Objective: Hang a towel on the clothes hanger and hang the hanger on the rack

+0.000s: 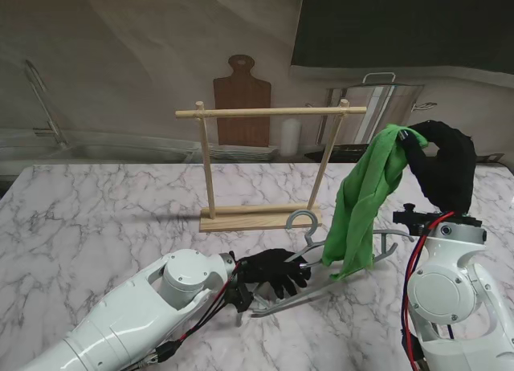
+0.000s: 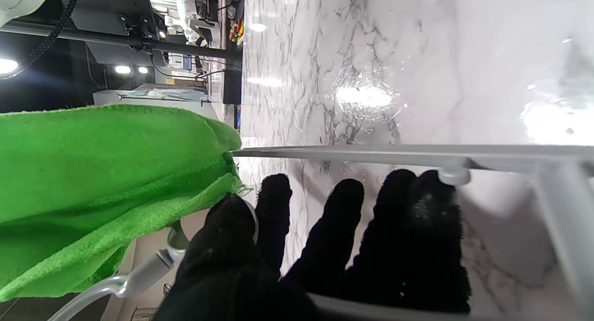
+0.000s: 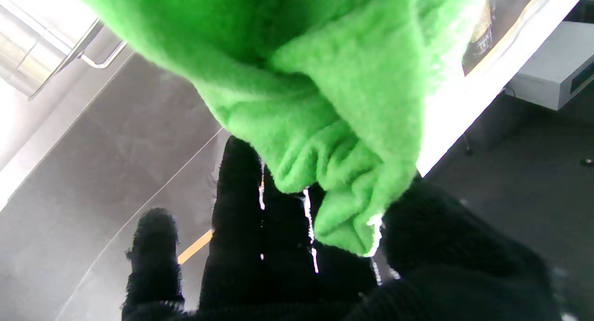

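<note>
Left hand grips the hanger on the table; right hand holds the green towel raised.

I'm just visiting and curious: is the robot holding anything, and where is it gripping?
Yes. The right hand pinches the green towel by its top edge. The left hand grips the grey hanger near its hook.

towel: bright green | hanger: pale grey | rack: light wood | surface: white, grey-veined marble | hands' fingers: black | arms: white
</note>
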Robot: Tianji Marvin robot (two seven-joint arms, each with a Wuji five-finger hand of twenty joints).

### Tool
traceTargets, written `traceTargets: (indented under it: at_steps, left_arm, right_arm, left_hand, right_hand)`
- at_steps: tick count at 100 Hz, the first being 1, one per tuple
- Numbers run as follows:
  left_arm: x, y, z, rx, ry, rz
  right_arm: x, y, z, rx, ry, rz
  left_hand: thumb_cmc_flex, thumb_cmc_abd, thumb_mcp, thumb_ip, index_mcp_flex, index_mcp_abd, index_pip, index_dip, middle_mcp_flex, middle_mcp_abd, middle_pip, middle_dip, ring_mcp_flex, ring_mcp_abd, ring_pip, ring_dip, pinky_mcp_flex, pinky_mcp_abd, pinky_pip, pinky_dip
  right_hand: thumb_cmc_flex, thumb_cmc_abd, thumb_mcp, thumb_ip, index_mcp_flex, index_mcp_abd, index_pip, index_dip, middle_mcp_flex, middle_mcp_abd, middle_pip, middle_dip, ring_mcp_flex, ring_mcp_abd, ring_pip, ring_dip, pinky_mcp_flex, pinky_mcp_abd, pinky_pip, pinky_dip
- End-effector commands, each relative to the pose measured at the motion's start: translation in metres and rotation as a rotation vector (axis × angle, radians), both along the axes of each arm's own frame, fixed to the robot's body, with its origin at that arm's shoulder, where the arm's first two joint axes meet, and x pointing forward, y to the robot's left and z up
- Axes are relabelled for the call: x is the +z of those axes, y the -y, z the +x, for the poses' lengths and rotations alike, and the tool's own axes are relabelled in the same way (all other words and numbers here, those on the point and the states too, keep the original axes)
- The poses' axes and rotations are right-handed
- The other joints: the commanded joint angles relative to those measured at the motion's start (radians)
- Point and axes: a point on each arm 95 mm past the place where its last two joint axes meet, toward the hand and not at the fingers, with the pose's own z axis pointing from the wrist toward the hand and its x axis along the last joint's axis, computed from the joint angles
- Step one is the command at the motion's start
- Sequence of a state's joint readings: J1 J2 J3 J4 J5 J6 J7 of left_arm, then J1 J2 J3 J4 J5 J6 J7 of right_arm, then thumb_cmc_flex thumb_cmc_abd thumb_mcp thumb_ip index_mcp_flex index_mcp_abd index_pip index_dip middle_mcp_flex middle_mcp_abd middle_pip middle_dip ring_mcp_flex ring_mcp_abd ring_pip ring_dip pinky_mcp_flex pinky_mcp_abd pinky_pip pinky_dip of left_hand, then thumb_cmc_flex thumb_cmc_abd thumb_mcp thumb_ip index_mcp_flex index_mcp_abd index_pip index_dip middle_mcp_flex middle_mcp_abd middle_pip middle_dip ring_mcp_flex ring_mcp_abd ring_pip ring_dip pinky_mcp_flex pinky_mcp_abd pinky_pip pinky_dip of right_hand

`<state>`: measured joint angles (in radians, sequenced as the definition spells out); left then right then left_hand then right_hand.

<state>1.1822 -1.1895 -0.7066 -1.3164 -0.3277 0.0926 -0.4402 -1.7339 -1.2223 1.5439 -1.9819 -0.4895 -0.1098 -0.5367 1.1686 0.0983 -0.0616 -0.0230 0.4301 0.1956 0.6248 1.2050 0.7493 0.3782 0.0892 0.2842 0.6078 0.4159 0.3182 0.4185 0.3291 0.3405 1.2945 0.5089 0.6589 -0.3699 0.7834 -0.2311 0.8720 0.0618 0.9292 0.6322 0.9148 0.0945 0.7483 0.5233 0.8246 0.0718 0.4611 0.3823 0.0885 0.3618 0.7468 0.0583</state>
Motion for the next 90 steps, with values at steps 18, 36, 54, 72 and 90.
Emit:
traceTargets:
  at_steps: [18,36,54,72,90]
  left_arm:
    - [0.011,0.002,-0.004,-0.015,-0.027,-0.057]
    - [0.016,0.003,-0.008,-0.020,-0.069,-0.109]
    - [0.016,0.003,-0.010,-0.031,-0.085,-0.121]
    - [0.018,-0.001,-0.010,-0.014,-0.077,-0.127]
    - [0.019,-0.005,-0.009,0.033,-0.101,-0.163]
  right_arm:
    - [-0.009,0.000,0.000,0.056,0.034,0.039]
    - [-0.020,0.008,0.003,0.061,0.067,0.048]
    - [-0.030,0.011,0.005,0.046,0.066,0.063]
    - [-0.046,0.015,0.003,0.020,0.026,0.023]
    - [-0.058,0.021,-0.002,-0.011,0.011,-0.012]
  left_hand:
    - [0.061,0.097,0.025,-0.003,-0.008,-0.036,0.001,-0.006,0.045,-0.007,0.009,-0.002,0.029,0.027,0.019,-0.007,0.022,0.005,-0.326,-0.011]
    - [0.064,0.096,0.025,-0.003,-0.008,-0.033,-0.001,-0.007,0.053,-0.006,0.011,-0.001,0.037,0.029,0.022,-0.007,0.029,0.008,-0.322,-0.012]
    - [0.066,0.096,0.025,-0.002,-0.008,-0.030,-0.003,-0.007,0.054,-0.006,0.010,-0.001,0.037,0.030,0.022,-0.007,0.028,0.009,-0.321,-0.013]
    - [0.068,0.095,0.025,-0.002,-0.007,-0.027,-0.004,-0.005,0.055,-0.004,0.010,0.000,0.038,0.031,0.023,-0.007,0.029,0.009,-0.319,-0.014]
    - [0.069,0.094,0.025,-0.002,-0.005,-0.023,-0.005,-0.005,0.058,-0.006,0.011,0.000,0.041,0.032,0.026,-0.006,0.032,0.011,-0.315,-0.014]
  right_hand:
    - [0.069,0.065,0.016,0.006,-0.009,-0.051,0.074,-0.008,-0.023,-0.016,0.029,-0.009,-0.011,-0.042,0.018,0.010,-0.017,-0.018,-0.012,0.009]
    - [0.060,0.067,0.018,0.004,-0.013,-0.065,0.082,-0.013,-0.024,-0.027,0.031,-0.010,-0.007,-0.051,0.016,0.009,-0.015,-0.024,-0.015,0.009]
    - [0.059,0.065,0.020,0.002,-0.017,-0.066,0.088,-0.016,-0.026,-0.028,0.035,-0.010,-0.011,-0.054,0.015,0.010,-0.014,-0.029,-0.017,0.008]
    - [0.059,0.065,0.022,0.002,-0.018,-0.065,0.092,-0.022,-0.027,-0.028,0.036,-0.011,-0.013,-0.053,0.015,0.011,-0.014,-0.029,-0.019,0.009]
    - [0.058,0.064,0.024,0.002,-0.018,-0.066,0.097,-0.027,-0.028,-0.028,0.038,-0.012,-0.012,-0.053,0.017,0.012,-0.014,-0.028,-0.020,0.009]
